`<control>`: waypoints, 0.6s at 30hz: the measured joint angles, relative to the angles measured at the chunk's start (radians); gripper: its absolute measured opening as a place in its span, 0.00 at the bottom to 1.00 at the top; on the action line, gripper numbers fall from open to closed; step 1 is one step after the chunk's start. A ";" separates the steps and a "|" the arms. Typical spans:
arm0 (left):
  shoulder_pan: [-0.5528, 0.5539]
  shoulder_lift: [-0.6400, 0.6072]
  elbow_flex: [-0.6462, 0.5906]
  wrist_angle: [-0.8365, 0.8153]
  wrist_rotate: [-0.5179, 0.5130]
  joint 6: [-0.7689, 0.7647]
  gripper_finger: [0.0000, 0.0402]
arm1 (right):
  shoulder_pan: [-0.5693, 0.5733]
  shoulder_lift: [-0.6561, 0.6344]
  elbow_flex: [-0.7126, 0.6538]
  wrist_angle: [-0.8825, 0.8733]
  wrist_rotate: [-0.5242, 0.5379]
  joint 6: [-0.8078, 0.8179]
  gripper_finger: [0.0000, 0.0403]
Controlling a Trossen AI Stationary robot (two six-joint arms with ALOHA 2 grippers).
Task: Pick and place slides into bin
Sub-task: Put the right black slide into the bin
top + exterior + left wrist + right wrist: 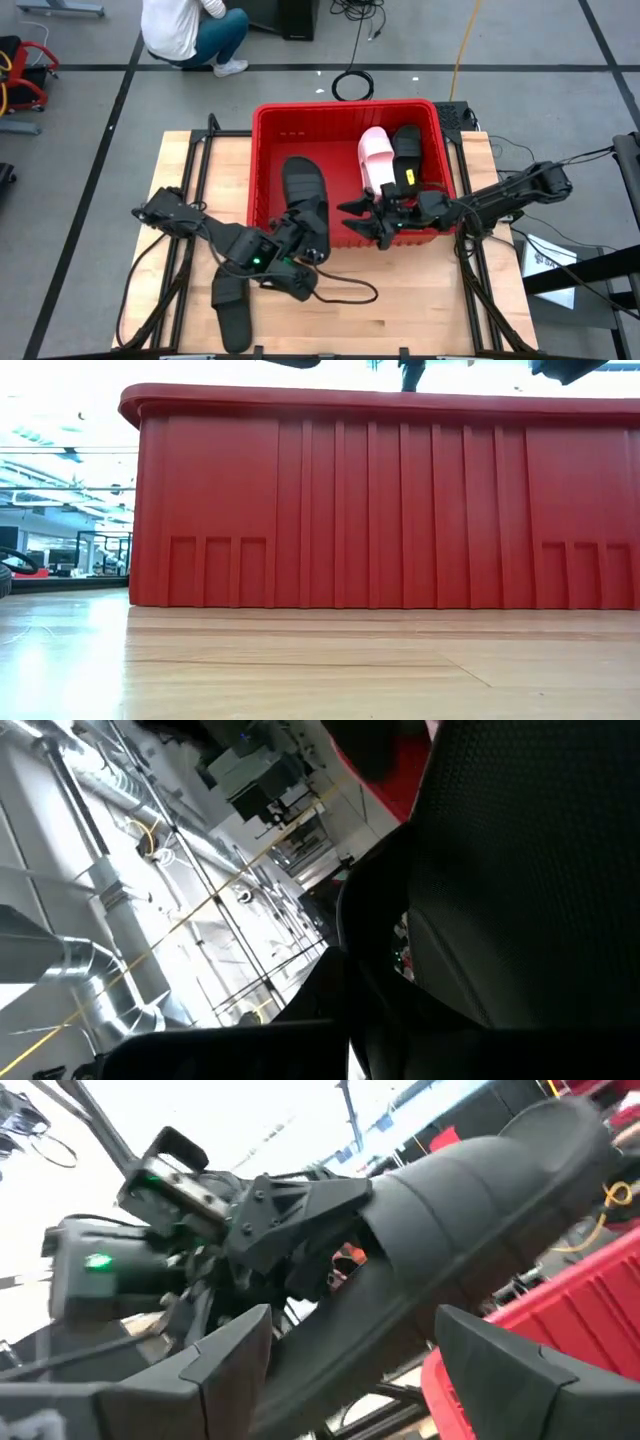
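Overhead and table-level views — both on bin.

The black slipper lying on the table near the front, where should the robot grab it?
Probably by the wide strap of the black slipper, coming from above. It lies flat on the table, so the raised strap is the one part fingers can close around. The left gripper, nearest, is busy with another slipper at the red bin.

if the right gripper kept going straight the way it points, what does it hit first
Probably the black slide that the left gripper holds over the bin; the right gripper points straight at it, though depth is unclear.
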 joint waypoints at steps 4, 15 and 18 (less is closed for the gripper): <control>0.015 0.020 -0.001 0.010 0.002 -0.001 0.01 | -0.016 0.056 0.039 -0.015 -0.059 0.027 0.68; 0.007 0.006 0.000 0.019 -0.011 -0.007 0.01 | -0.022 0.094 0.060 -0.045 -0.099 0.042 0.68; 0.007 0.007 0.000 0.013 -0.009 -0.008 0.01 | -0.022 0.097 0.058 -0.111 -0.100 0.044 0.68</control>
